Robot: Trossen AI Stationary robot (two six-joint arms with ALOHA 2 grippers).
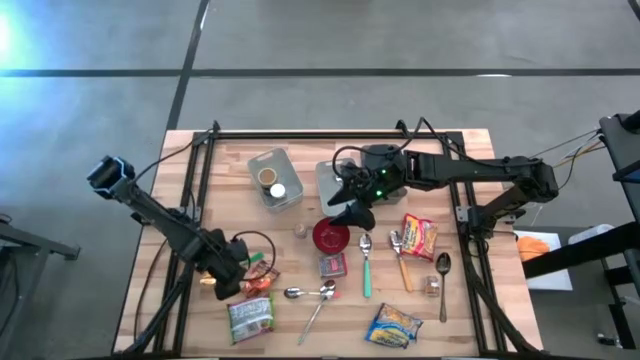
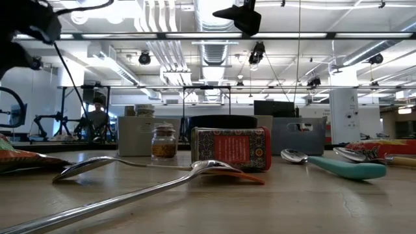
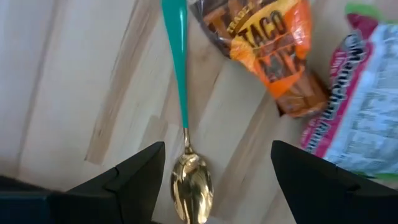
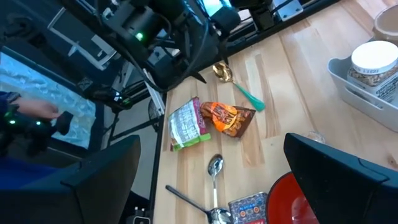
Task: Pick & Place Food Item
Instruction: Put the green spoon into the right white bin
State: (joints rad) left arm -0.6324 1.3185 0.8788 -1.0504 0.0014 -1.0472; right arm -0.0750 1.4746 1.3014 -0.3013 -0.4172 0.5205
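Left gripper (image 3: 214, 180) partly open, empty, low over teal-handled gold spoon (image 3: 184, 118); orange taco-mix packet (image 3: 270, 46) just beside, untouched. You risk pinching spoon, not packet. Right gripper (image 1: 352, 205) wide open, empty, above red bowl (image 1: 331, 237).

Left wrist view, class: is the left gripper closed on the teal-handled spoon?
No. The left gripper is open, its fingers standing apart on either side of the teal-handled spoon, which lies on the table.

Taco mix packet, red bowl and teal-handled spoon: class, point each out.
taco mix packet (image 3: 273, 59): left wrist view, on its orange printed front.
red bowl (image 1: 331, 236): high view, on its inside.
teal-handled spoon (image 3: 177, 56): left wrist view, on its handle.
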